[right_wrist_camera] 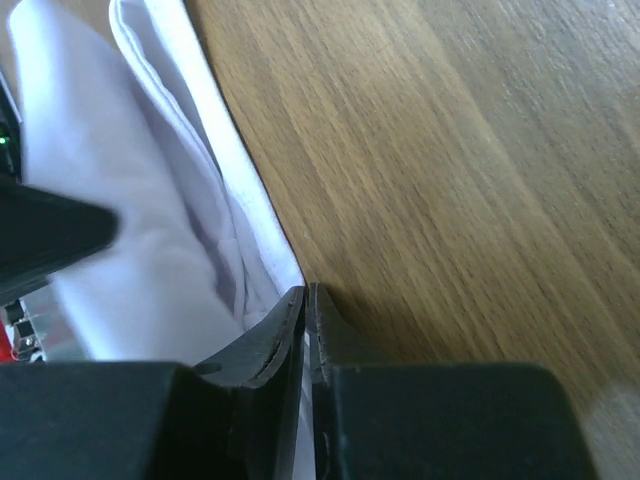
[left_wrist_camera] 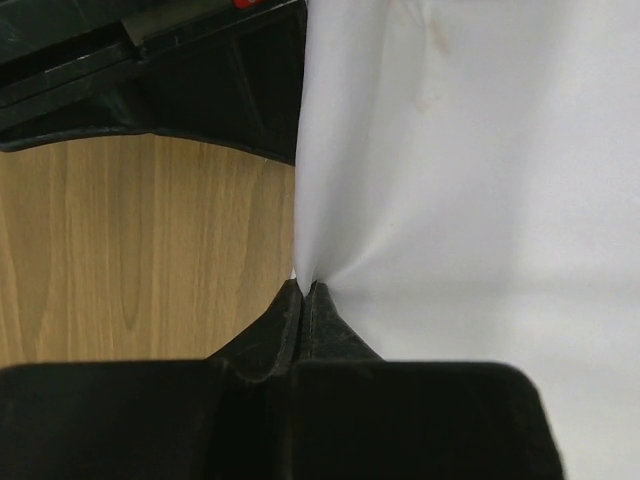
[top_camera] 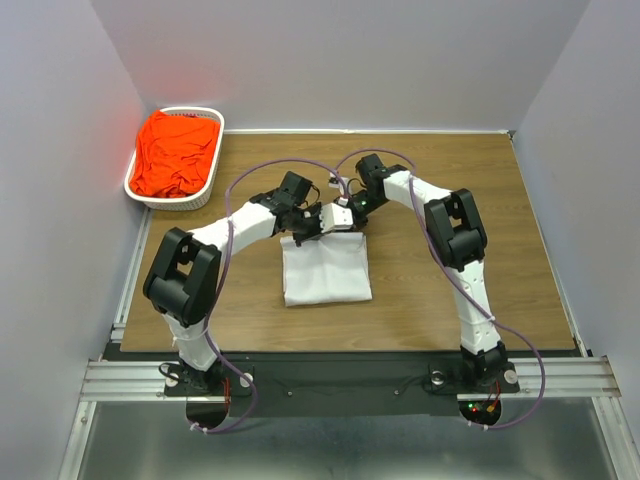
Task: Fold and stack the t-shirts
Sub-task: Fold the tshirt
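Observation:
The white t-shirt (top_camera: 326, 272) lies partly folded in the middle of the wooden table, its far edge lifted by the left gripper. My left gripper (top_camera: 304, 228) pinches the far edge near its middle; in the left wrist view its jaws are shut on the white t-shirt (left_wrist_camera: 470, 170), the cloth pulled taut from the left gripper (left_wrist_camera: 303, 285). My right gripper (top_camera: 345, 213) holds the far edge near its middle; in the right wrist view the right gripper (right_wrist_camera: 305, 290) is shut on the hem of the white t-shirt (right_wrist_camera: 130, 230). The orange-red t-shirt (top_camera: 176, 153) lies crumpled in the basket.
A white slotted basket (top_camera: 203, 192) stands at the table's far left corner. Bare wooden table (top_camera: 460, 180) stretches to the right of the shirt and in front of it. Grey walls close in the left, the back and the right.

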Controlling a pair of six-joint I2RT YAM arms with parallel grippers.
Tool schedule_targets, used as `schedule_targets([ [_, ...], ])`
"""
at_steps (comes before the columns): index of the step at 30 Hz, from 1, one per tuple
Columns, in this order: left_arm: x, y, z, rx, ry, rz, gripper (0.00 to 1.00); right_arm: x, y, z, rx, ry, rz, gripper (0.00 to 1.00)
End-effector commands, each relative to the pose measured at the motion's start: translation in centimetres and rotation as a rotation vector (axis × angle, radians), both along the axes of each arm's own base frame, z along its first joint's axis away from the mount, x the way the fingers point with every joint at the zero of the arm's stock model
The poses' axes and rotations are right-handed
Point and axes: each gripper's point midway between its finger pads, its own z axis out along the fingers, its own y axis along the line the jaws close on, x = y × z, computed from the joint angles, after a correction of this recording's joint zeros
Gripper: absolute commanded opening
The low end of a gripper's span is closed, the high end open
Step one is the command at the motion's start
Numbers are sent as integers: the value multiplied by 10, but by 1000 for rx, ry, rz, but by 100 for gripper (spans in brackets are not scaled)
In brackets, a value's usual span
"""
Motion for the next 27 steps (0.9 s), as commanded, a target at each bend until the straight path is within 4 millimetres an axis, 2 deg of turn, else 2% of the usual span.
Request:
schedule_targets([
  [1,24,-9,2,-21,-56,7,12,34,-21,-9,-170,-165,-51,18],
  [3,26,-9,-3,-16,-53,12,20,53,-30,1,-232,-245,-110,22],
  [4,31,-9,-5,-19,-58,22,26,70,-39,14,-281,-328,-159,23],
  [6,37,-9,-1,-23,-71,31,31,89,-53,27,-357,-423,-219,32],
  [8,49,-7,12,-38,-102,50,38,102,-63,48,-381,-488,-264,37],
  [10,58,-7,37,-73,-133,71,43,117,-77,64,-409,-539,-316,38],
  [11,61,-4,47,-95,-134,81,46,121,-81,77,-401,-559,-335,38],
  [12,61,-4,57,-114,-139,84,47,124,-86,84,-397,-570,-350,38],
  [13,59,-3,77,-149,-144,93,53,129,-95,92,-384,-569,-378,37],
  [14,59,-1,85,-169,-144,107,54,129,-99,98,-365,-566,-387,37],
  [15,59,5,92,-187,-140,126,55,127,-102,112,-333,-571,-394,37],
  [18,46,19,94,-222,-56,175,57,101,-98,118,-229,-490,-357,37],
  [19,38,25,84,-220,3,200,57,82,-88,123,-160,-442,-318,38],
  [21,30,31,75,-245,71,227,57,60,-79,124,-100,-358,-290,44],
  [22,27,39,65,-246,110,253,62,47,-70,127,-38,-297,-272,46],
  [24,23,43,57,-266,170,295,63,28,-63,117,4,-210,-247,49],
  [27,21,52,44,-282,249,347,69,18,-62,100,8,-155,-230,49],
])
